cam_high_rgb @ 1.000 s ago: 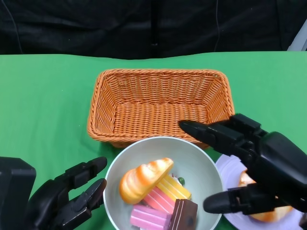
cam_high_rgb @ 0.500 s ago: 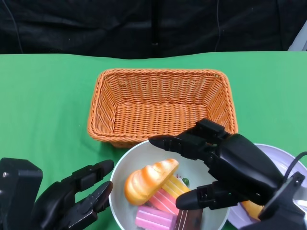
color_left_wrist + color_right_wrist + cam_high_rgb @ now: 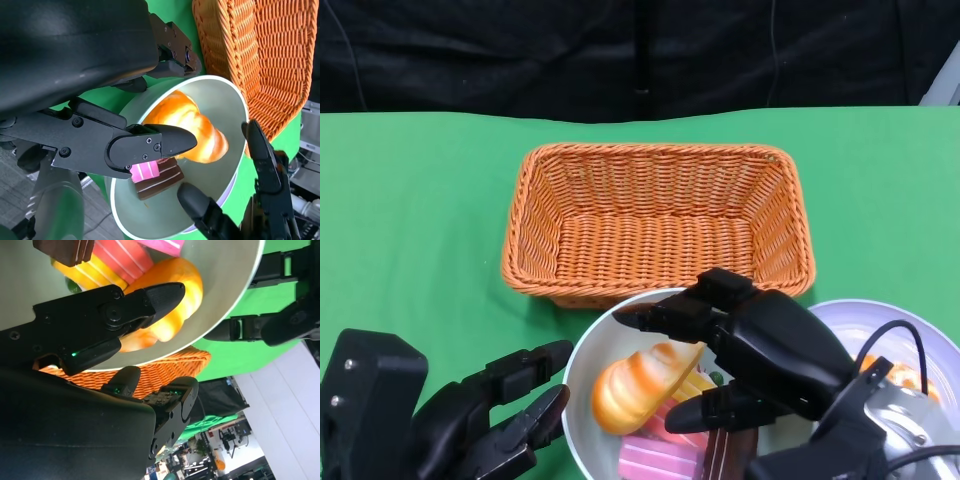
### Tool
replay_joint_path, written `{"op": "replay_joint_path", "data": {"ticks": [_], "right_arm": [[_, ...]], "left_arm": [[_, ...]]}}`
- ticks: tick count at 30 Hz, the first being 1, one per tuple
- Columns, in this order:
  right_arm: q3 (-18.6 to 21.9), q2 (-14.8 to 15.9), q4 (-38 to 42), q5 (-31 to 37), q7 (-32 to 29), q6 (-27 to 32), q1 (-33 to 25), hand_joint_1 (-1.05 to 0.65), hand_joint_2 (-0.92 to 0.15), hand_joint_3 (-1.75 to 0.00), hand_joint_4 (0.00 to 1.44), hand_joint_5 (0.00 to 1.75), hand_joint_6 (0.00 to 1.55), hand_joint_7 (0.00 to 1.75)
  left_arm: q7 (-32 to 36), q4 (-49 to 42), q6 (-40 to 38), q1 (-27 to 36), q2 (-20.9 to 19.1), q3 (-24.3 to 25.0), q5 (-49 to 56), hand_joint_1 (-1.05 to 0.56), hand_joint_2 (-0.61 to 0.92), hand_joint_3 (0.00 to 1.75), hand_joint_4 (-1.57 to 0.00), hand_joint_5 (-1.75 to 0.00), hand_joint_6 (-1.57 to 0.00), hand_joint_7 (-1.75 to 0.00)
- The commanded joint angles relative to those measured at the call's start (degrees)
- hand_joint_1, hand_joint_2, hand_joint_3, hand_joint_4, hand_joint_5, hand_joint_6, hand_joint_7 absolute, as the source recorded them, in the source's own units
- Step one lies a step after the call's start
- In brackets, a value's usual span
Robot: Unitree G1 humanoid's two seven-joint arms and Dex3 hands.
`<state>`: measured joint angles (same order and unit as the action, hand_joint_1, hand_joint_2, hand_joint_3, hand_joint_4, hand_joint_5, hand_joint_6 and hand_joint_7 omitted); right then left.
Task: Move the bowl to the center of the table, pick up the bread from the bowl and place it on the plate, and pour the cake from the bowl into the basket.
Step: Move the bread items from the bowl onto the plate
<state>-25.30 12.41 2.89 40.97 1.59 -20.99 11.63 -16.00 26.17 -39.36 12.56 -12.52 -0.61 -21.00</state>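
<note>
One bowl (image 3: 595, 345), pale grey-green, stands on the green surface (image 3: 410, 200) at the near edge, just in front of the basket (image 3: 655, 215). Inside it lies the bread (image 3: 640, 385), a golden croissant shape, which leans on the cake (image 3: 650, 458) pieces: a yellow one, pink ones and a dark brown one with a light stripe. I cannot tell if the bowl touches the basket's near wall; in the head view their rims meet.

My right hand (image 3: 745, 355) is over the bowl, with the fingers (image 3: 655, 318) spread apart. The upper fingers reach over the far rim of the bowl and above the bread, and the thumb is lower, over the cake. In the right wrist view one fingertip (image 3: 162, 295) is very close to the bread (image 3: 175, 305), but I cannot tell if it touches. The hand holds nothing.

My left hand (image 3: 485, 420) is on the left of the bowl, near its rim, fingers apart and pointing toward it, also holding nothing.

The basket is orange woven wicker, rectangular. On the right of the bowl, partly behind my right arm, is a pale lilac plate (image 3: 880, 320) with something orange (image 3: 900, 375) on it.
</note>
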Motion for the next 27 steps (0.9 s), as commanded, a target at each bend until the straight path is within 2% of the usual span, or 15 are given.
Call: {"op": "replay_joint_path", "data": {"ticks": [1, 4, 5, 7, 8, 9, 10, 11, 13, 14, 16, 18, 19, 24, 27], "right_arm": [[-1.11, -0.66, 4.12, 1.04, -3.19, -1.47, 1.99, -0.46, -0.87, 0.00, 0.31, 0.74, 0.45, 0.21], [-1.99, -1.26, 7.18, 1.79, -5.28, -2.06, 2.92, -0.46, -0.87, 0.00, 0.32, 0.72, 0.46, 0.19], [-2.51, -1.71, 9.02, 2.27, -6.41, -2.30, 3.40, -0.36, -0.88, 0.00, 0.45, 0.77, 0.59, 0.24], [-3.22, -2.47, 12.58, 2.75, -9.26, -3.49, 4.30, -0.31, -0.89, 0.00, 0.54, 0.76, 0.67, 0.23], [-3.40, -2.80, 14.40, 2.89, -11.32, -4.61, 4.73, -0.22, -0.90, -0.02, 0.74, 0.92, 0.86, 0.30], [-3.57, -3.25, 17.03, 3.57, -15.33, -6.50, 5.29, -0.18, -0.90, -0.02, 0.81, 1.07, 0.97, 0.32], [-3.72, -3.56, 19.05, 4.15, -18.37, -7.96, 5.78, -0.14, -0.90, -0.03, 0.89, 1.38, 1.11, 0.40], [-4.03, -3.86, 21.12, 5.48, -22.52, -9.18, 6.36, -0.12, -0.90, -0.05, 0.93, 1.56, 1.18, 0.46], [-4.67, -4.20, 24.17, 7.59, -28.54, -10.72, 7.40, -0.11, -0.51, -0.89, 1.01, 1.71, 1.05, 1.05], [-4.96, -4.27, 25.21, 8.18, -30.31, -11.18, 7.83, -0.11, -0.37, -1.15, 1.03, 1.73, 1.00, 1.21], [-4.94, -4.37, 26.57, 7.77, -32.68, -12.91, 8.34, -0.11, -0.30, -1.29, 1.03, 1.74, 0.97, 1.30], [-4.56, -4.37, 26.98, 6.74, -34.24, -14.67, 8.51, -0.12, -0.25, -1.49, 1.02, 1.75, 0.86, 1.61], [-4.51, -4.35, 27.17, 6.54, -34.68, -15.13, 8.61, -0.12, -0.24, -1.52, 1.02, 1.75, 0.84, 1.66], [-2.78, -4.50, 24.96, 3.95, -36.78, -18.18, 8.04, -0.17, -0.24, -1.59, 1.02, 1.75, 0.80, 1.74], [-1.06, -4.06, 21.33, 0.91, -35.28, -20.07, 6.90, -0.21, -0.26, -1.59, 1.02, 1.75, 0.77, 1.75]], "left_arm": [[-0.33, -0.09, 2.20, -0.28, -0.94, -0.35, 1.33, -0.53, 0.92, 0.54, -0.20, -0.44, -0.29, 0.00], [1.10, 0.31, 2.68, -0.27, -1.20, -1.16, 3.42, -0.53, 0.92, 0.54, -0.20, -0.45, -0.29, 0.00], [2.18, 0.68, 2.88, -0.28, -1.34, -1.73, 4.95, -0.51, 0.92, 0.54, -0.22, -0.46, -0.28, 0.00], [3.43, 0.83, 3.85, -0.20, -1.24, -2.48, 7.30, -0.50, 0.92, 0.54, -0.23, -0.47, -0.27, 0.00], [3.56, 0.62, 4.53, -0.10, -1.09, -2.61, 7.94, -0.51, 0.92, 0.53, -0.26, -0.49, -0.28, 0.00], [3.55, 0.38, 5.17, 0.00, -0.87, -2.68, 8.35, -0.52, 0.92, 0.53, -0.27, -0.49, -0.28, -0.01], [3.50, 0.22, 5.60, 0.07, -0.70, -2.70, 8.63, -0.52, 0.92, 0.53, -0.28, -0.50, -0.29, -0.01], [3.52, 0.13, 5.80, 0.11, -0.46, -2.66, 8.74, -0.52, 0.92, 0.53, -0.28, -0.51, -0.29, -0.01], [3.47, -0.03, 6.19, 0.20, -0.13, -2.58, 8.84, -0.52, 0.92, 0.53, -0.30, -0.52, -0.30, -0.01], [3.45, -0.08, 6.30, 0.22, -0.04, -2.55, 8.87, -0.52, 0.92, 0.53, -0.30, -0.52, -0.30, -0.01], [3.37, -0.09, 6.29, 0.24, 0.11, -2.42, 8.77, -0.52, 0.92, 0.52, -0.30, -0.53, -0.30, -0.01], [3.36, 0.01, 6.26, 0.28, 0.18, -2.36, 8.78, -0.52, 0.92, 0.53, -0.28, -0.52, -0.31, -0.02], [3.35, 0.03, 6.26, 0.29, 0.20, -2.35, 8.80, -0.52, 0.92, 0.53, -0.28, -0.52, -0.31, -0.02], [3.30, -0.24, 6.47, 0.44, 0.13, -1.98, 8.95, -0.52, 0.92, 0.52, -0.29, -0.52, -0.31, -0.01], [2.73, -0.60, 7.07, 0.56, 0.08, -1.75, 8.79, -0.53, 0.92, 0.52, -0.29, -0.52, -0.31, -0.01]]}}
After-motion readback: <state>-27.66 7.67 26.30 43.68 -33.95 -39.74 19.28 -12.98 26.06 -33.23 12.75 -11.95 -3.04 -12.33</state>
